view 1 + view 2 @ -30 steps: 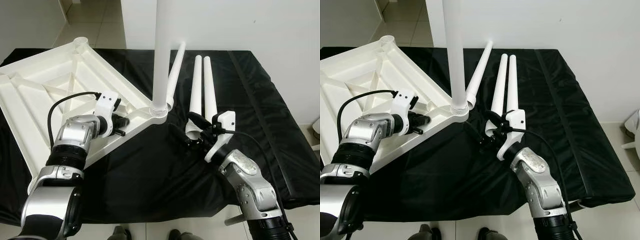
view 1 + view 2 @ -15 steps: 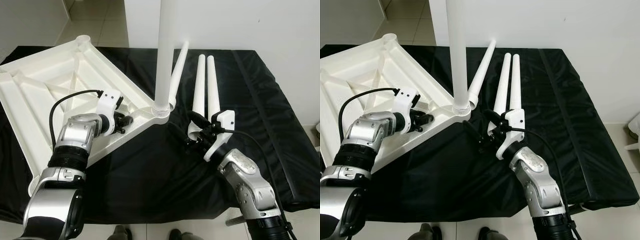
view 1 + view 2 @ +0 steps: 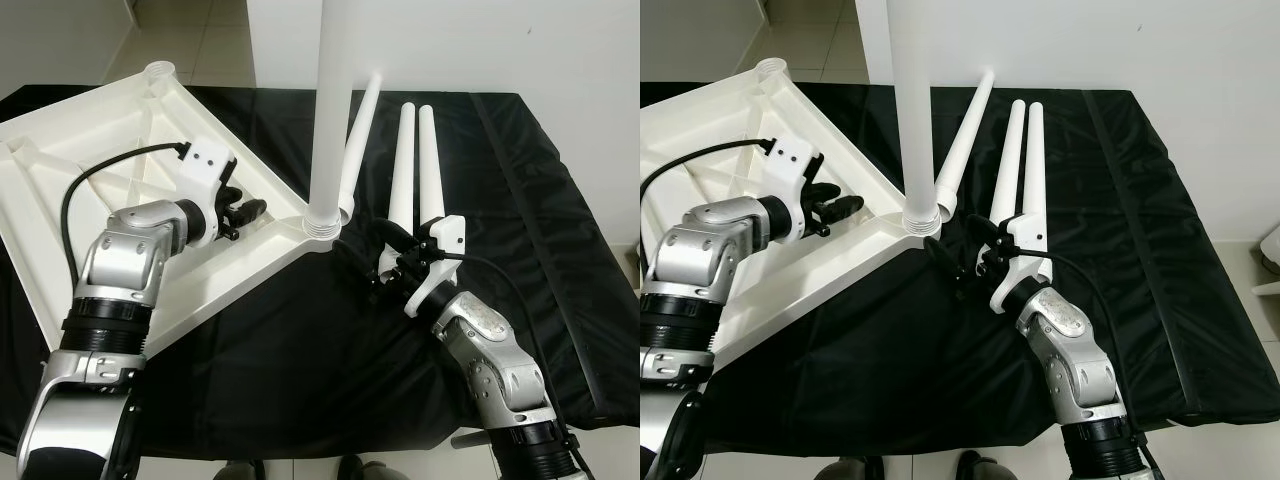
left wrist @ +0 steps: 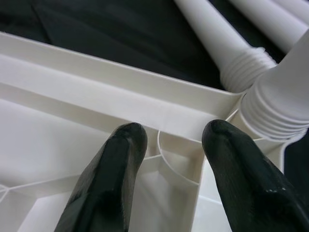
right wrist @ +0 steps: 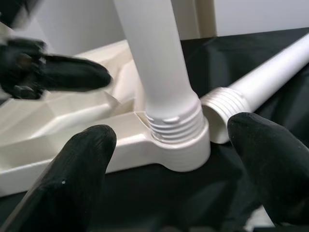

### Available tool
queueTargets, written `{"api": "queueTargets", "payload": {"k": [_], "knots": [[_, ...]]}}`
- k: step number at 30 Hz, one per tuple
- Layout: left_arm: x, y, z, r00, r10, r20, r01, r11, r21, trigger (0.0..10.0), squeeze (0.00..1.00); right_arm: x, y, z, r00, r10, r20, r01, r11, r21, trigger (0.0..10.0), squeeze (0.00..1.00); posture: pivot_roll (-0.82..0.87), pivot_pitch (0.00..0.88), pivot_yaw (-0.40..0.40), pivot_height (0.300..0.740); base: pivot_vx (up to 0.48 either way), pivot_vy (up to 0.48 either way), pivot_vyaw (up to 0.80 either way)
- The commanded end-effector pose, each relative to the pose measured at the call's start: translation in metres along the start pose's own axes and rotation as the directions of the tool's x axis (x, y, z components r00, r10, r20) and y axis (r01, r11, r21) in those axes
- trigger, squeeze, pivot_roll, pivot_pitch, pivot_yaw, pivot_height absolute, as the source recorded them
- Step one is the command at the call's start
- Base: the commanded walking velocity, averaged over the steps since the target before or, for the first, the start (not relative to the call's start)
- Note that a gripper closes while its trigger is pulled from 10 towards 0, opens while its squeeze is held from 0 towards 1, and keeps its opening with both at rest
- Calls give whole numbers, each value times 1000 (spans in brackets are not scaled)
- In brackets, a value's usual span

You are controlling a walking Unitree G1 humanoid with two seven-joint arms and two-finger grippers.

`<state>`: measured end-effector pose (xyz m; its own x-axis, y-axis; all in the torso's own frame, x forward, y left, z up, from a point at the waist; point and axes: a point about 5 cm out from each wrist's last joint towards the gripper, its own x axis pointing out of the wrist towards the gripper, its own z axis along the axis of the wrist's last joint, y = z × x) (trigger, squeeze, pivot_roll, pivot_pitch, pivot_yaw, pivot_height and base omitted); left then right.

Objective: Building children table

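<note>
The white tabletop [image 3: 100,190] is lying upside down with one leg [image 3: 333,110] standing up. Both end effectors, left [image 3: 252,210] and right [image 3: 958,268], are hanging wide open, holding nothing.

No lettering to read anywhere: no text, label, brand, number or sign on any surface in any of the four views.
</note>
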<state>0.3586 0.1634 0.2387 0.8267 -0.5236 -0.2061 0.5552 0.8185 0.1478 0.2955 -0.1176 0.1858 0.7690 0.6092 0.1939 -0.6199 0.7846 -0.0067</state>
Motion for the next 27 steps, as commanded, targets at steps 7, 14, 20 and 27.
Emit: {"api": "queueTargets", "payload": {"k": [7,14,20,27], "knots": [[-14,29,-12,998,41,-49,-42,999,-28,10000,0,3,-19,-6,980,-201,6,201,979,-18,10000,0,10,138,-1,740,0,0,0],[-22,48,-35,963,213,-163,-213,977,20,10000,0,0,-8,-11,989,-145,0,145,989,-22,10000,0,11,138,0,740,0,0,0],[-33,62,-50,927,296,-231,-281,955,94,10000,0,-1,5,-17,994,-111,-16,111,994,1,10000,0,11,135,0,740,0,0,0],[-33,56,-50,946,245,-214,-233,969,79,10000,0,1,-9,-9,966,-253,46,253,967,-6,10000,0,16,128,-2,740,0,0,0]]}}
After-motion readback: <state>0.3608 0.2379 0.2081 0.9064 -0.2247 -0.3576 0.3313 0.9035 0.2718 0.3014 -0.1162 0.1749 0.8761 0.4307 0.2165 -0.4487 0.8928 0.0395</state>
